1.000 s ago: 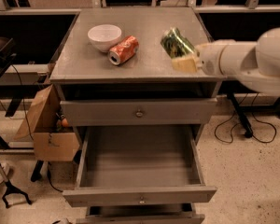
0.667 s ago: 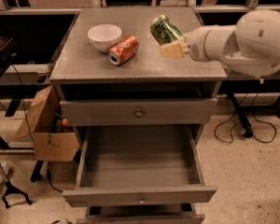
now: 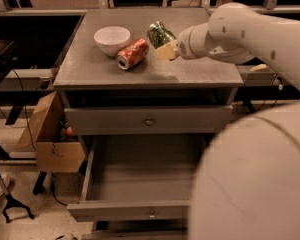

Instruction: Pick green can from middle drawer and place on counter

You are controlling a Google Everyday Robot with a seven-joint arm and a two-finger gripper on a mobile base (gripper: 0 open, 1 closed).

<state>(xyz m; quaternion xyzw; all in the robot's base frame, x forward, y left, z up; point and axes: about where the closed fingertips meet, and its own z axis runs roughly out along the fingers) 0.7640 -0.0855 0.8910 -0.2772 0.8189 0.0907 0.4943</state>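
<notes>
— Where is the green can [image 3: 159,33] sitting?
— It is hanging tilted over the worktop [image 3: 190,71], just right of the orange can [image 3: 132,54]; the end effector [image 3: 166,48] is letting go of its lower end.

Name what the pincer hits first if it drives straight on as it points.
The pincer, opening around the green can over the counter, points left: probably the orange soda can, unless it passes above.

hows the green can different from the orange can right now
The green can is dark green; the orange can is orange-red. The green can is tilted in the opening gripper over the counter; the orange can lies on its side on it. Both look similar in size.
</notes>
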